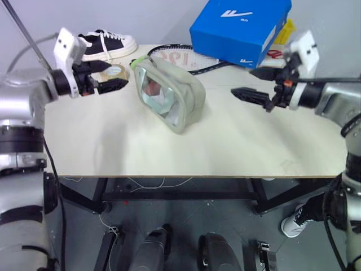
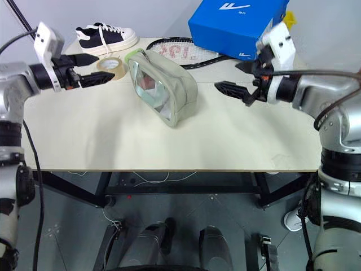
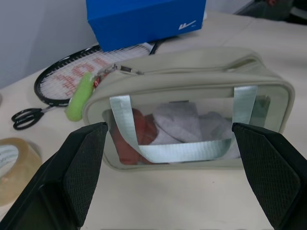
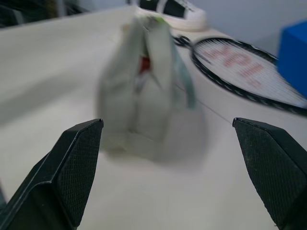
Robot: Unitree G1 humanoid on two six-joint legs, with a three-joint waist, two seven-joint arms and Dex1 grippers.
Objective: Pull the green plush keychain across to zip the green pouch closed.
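Tape roll (image 1: 115, 71) on bench (image 1: 225, 147) just beyond left jaws. Blue shoebox (image 1: 240, 28) atop racket (image 1: 177, 56) behind right jaws. Shoe (image 1: 107, 44) and scissors (image 3: 26, 117) at bench's far edge.

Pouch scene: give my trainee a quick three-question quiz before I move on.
1. True or false: the left gripper is shut on the keychain.
2. What lies under the blue box? A) racket B) shoe C) tape
3. Fill in: the pouch's clear window shows red and ____ contents.

Key: 1 false, both grippers, the right too, are open and apart from the pouch. 2 A, the racket. 3 white.
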